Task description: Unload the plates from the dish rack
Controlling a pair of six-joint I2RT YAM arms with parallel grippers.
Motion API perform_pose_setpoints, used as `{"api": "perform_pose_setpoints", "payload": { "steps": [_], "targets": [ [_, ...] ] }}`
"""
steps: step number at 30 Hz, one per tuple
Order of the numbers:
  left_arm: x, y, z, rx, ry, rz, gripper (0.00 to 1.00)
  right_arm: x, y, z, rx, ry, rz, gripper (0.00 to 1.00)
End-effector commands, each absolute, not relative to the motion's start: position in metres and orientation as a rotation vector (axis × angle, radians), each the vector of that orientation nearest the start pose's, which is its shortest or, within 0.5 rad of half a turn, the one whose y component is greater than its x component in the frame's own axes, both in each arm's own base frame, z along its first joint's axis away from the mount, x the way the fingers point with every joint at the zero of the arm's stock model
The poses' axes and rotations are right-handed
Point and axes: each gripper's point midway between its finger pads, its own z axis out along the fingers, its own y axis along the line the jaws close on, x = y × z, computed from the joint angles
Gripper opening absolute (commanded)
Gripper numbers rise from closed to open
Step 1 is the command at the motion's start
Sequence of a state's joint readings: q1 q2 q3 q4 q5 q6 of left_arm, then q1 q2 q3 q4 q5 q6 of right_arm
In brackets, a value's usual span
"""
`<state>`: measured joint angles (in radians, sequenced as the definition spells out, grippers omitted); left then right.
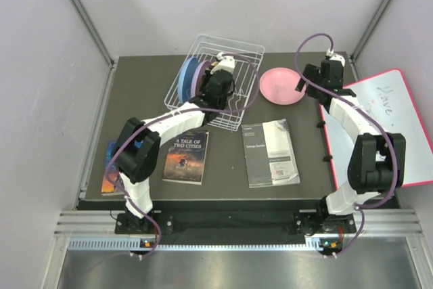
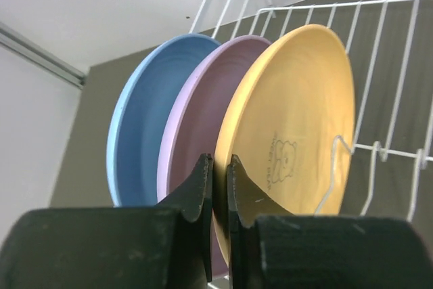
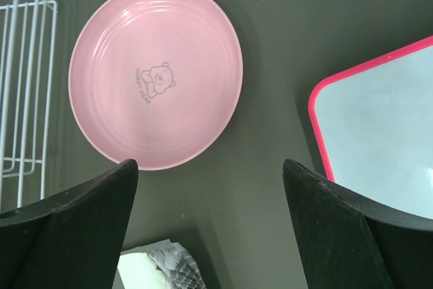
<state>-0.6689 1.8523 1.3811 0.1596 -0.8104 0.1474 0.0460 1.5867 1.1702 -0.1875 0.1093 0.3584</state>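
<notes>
The left gripper grips the bear-printed orange-tan plate; right gripper gapes over the pink plate.

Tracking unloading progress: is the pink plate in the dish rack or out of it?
Out. The pink plate lies flat on the table beside the dish rack, apart from its wires.

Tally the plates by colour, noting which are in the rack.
pink plate: 1, flat on the table
orange plate: 1, in the rack
purple plate: 1, in the rack
blue plate: 1, in the rack
Total: 4 plates, 3 standing on edge in the rack, 1 out.
</notes>
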Motion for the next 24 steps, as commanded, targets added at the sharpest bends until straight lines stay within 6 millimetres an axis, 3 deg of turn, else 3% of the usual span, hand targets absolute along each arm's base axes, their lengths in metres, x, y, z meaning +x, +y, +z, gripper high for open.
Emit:
{"api": "perform_pose_setpoints", "payload": {
  "steps": [1, 7, 12, 20, 24],
  "targets": [
    [0.484, -0.235, 0.267, 0.093, 1.609, 0.39, 0.0, 0.455, 0.02, 0.176, 0.375, 2.09, 0.101, 0.88],
    [0.483, -0.221, 0.286, 0.002, 1.55, 0.554, 0.0, 0.452, 0.025, 0.183, 0.356, 2.085, 0.123, 0.88],
    [0.485, -0.207, 0.306, -0.036, 1.479, 0.668, 0.0, 0.452, 0.048, 0.179, 0.298, 2.112, 0.231, 0.88],
    [0.475, -0.193, 0.354, -0.104, 1.422, 0.66, 0.0, 0.453, 0.077, 0.17, 0.244, 2.147, 0.285, 0.89],
    [0.471, -0.196, 0.37, -0.105, 1.442, 0.561, 0.0, 0.451, 0.089, 0.174, 0.209, 2.143, 0.36, 0.88]
  ]
}}
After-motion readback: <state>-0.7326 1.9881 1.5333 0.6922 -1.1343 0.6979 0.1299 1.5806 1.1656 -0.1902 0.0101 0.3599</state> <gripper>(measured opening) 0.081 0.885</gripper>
